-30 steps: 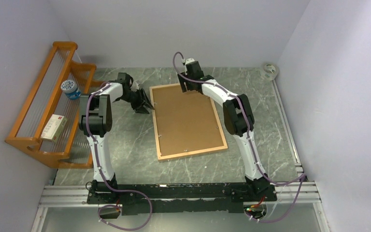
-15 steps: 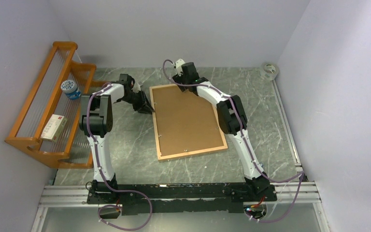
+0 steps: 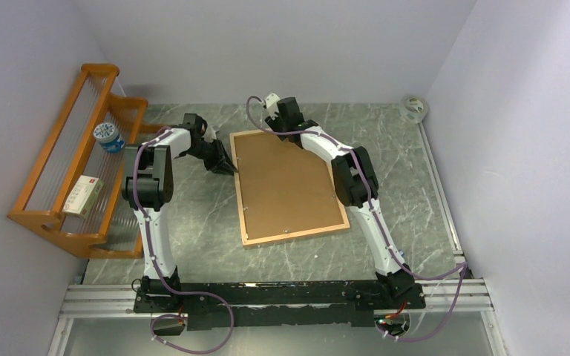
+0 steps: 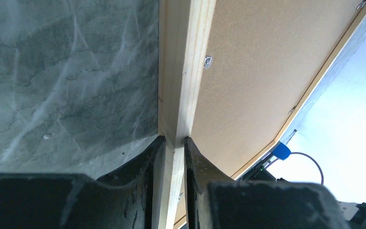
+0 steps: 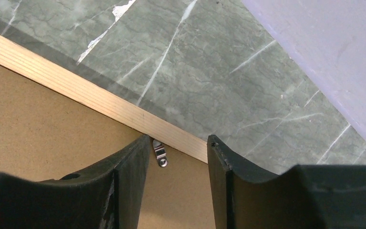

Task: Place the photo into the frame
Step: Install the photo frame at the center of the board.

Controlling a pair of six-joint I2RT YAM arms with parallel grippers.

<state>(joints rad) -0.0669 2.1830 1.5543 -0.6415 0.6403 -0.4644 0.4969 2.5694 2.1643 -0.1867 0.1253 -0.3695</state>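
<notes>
The frame point(image 3: 295, 233) lies face-down on the bench point(image 3: 193, 222), filled by its brown backing board point(image 3: 286, 182); no photo is in view. The left end effector point(image 4: 174, 143) pinches the frame's left rail, likely to steady it. The right end effector point(image 5: 178, 143) is spread at the frame's far rail, straddling a metal clip point(image 5: 159, 155), probably to turn it.

frame point(image 3: 295, 233) flat on table point(image 3: 200, 222), rack point(image 3: 59, 170) to its left, tape roll point(image 3: 414, 109) at far right corner
</notes>
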